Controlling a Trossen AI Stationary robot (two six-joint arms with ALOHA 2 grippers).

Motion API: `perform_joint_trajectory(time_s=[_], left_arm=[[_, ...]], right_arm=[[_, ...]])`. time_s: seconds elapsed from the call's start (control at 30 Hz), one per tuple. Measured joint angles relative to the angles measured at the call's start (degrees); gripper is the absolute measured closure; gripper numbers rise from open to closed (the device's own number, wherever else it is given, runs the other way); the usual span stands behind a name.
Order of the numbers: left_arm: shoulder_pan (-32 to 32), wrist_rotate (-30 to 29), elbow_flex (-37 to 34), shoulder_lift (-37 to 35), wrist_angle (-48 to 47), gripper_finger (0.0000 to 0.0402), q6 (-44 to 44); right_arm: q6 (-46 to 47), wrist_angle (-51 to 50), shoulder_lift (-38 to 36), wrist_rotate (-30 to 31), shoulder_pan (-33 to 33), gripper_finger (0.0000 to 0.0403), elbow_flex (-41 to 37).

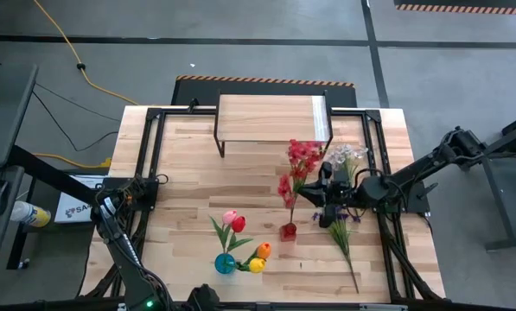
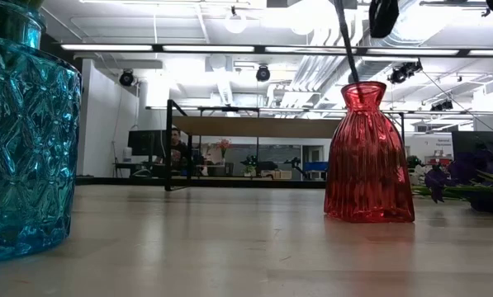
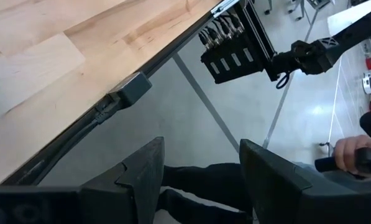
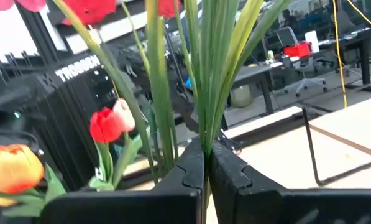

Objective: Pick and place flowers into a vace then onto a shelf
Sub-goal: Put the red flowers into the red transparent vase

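My right gripper (image 1: 328,200) (image 4: 206,167) is over the table's right half, shut on green flower stems. White blossoms (image 1: 348,155) show just beyond it; whether they top the held stems, I cannot tell. A purple sprig (image 1: 344,242) (image 2: 444,177) lies flat on the table near it. The red vase (image 1: 288,231) (image 2: 368,157) stands upright and holds the red sprig (image 1: 301,162). The blue vase (image 1: 226,263) (image 2: 19,140) holds the tulips (image 1: 233,221) (image 4: 110,124). The shelf (image 1: 270,117) stands at the far edge. My left gripper (image 3: 201,174) is open, off the table's front edge. My right gripper pinches a bunch of green stems and narrow leaves (image 4: 204,134) between its two shut fingers. The fingers lie level, coming from the table's right side, across the stems. The leaves fan upward from the pinch. What is below the fingers is hidden by the gripper itself.
The left arm (image 1: 119,203) waits with its gripper past the table's front edge over the floor. A black metal frame (image 1: 154,155) runs along the table's sides. Bare wood lies between the vases and the shelf. A person's hand (image 3: 353,155) shows in the room beyond.
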Motion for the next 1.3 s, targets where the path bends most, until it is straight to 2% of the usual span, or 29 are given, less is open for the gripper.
perform_joint_trajectory(time_s=[0.2,0.97,1.1,1.3], left_arm=[[0.0,0.0,0.0,0.0,0.0,0.0163,0.0],[0.0,-0.1,0.0,0.0,-0.1,0.0163,-0.1],[0.0,-0.1,0.0,0.0,-0.1,0.0163,-0.1],[0.0,-0.1,0.0,0.0,-0.1,0.0163,0.0]], right_arm=[[-0.1,-4.8,0.0,0.0,0.0,0.0401,0.0],[0.3,-9.1,0.1,-4.8,-0.2,0.0374,0.0],[1.4,-10.9,0.1,-9.0,-0.9,0.0356,0.0],[4.5,-14.3,0.1,-14.1,-2.1,0.0307,0.0]])
